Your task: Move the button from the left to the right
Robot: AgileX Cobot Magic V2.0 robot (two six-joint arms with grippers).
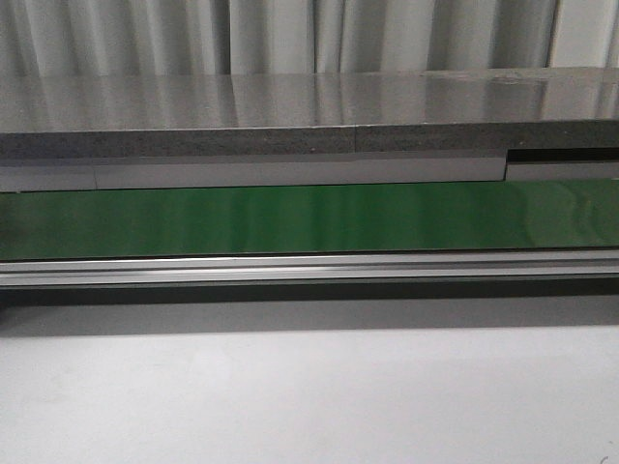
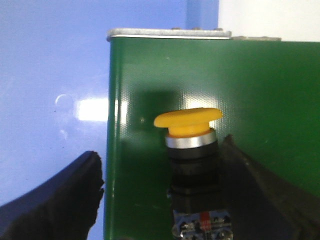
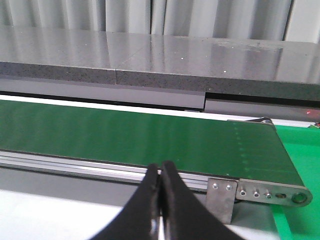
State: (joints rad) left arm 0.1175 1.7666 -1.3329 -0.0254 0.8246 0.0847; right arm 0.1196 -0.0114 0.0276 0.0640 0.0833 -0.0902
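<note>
From the front, neither hand nor the button shows; only the green belt (image 1: 309,218) runs across the width, with a grey ledge (image 1: 290,121) behind it and the pale table (image 1: 309,396) in front; so this view says nothing about the grasp, and it should not be relied on for placing.

In the left wrist view the button (image 2: 192,150) lies on its side on the green belt, yellow cap at one end and silver ring next to it, dark body beyond that with small blue and red marks at its base; it sits inside the left hand (image 2: 165,200), closer to one finger than the other; that nearer finger (image 2: 260,195) seems to touch or nearly touch the body, while the far finger (image 2: 60,200) stands well apart over the blue surface beside the belt; the left hand is released, not yet gripping. To do this step well, I judge the hand should centre on the body first, then close on the blocky part behind the ring, not on the cap, which would likely slip; an off-centre squeeze may turn it.

In the right wrist view the right hand (image 3: 161,200) is clenched on nothing, fingertips together, hanging before the belt's end roller (image 3: 272,190); it looks idle.
</note>
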